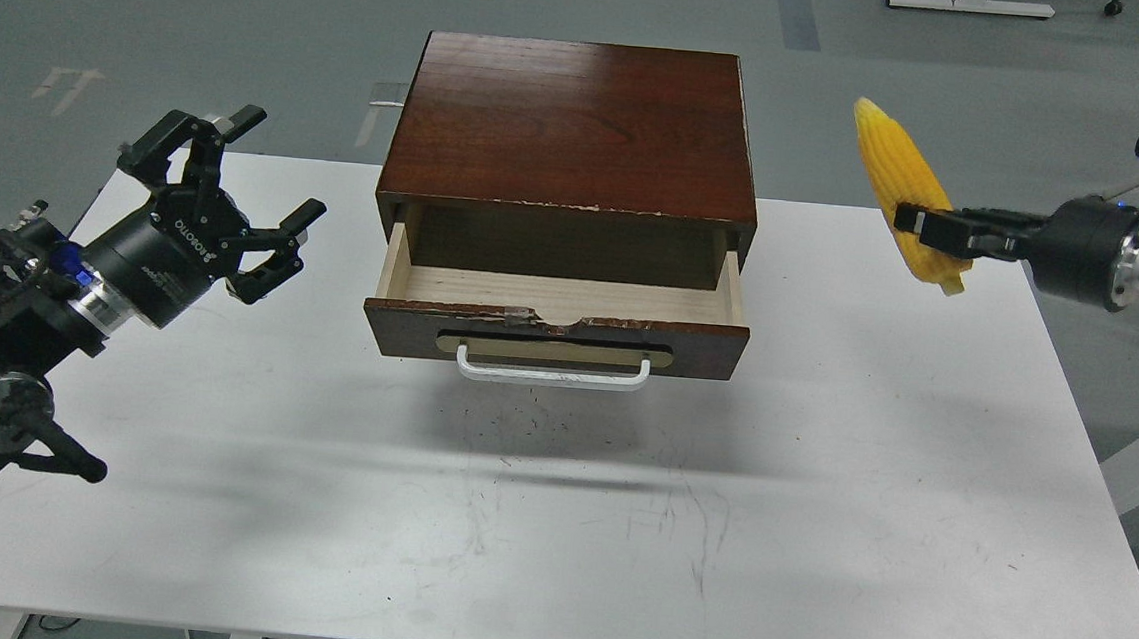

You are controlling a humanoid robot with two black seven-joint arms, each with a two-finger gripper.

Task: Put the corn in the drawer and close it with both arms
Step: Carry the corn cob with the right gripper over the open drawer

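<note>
**Corn held aloft by right gripper; drawer open and unobstructed**

Right gripper (922,229): clamped across the lower half of the long, tapered, bright yellow corn cob (902,182), held in the air, clear of the white table (819,477). Pointed tip up and away from the fingers; blunt end just below them.

Handling, as judged: rigid, light, probably plastic, with a ribbed kernel surface giving fair grip. Round, tapered section liable to pivot between the fingers; grasp off-centre, so avoid sharp wrist swings.

Left gripper (222,200): fingers spread wide, holding nothing, poised above the table.

Wide, shallow drawer (559,299) of the dark red-brown wooden box (571,124): well to the left of the right gripper, between both grippers, pulled out, pale interior bare. White bar handle (553,371) at the front.

Clearances: open air between corn and drawer. Chipped front edge and box overhang bound the opening; enter from above, cob lengthwise along the drawer width.
</note>
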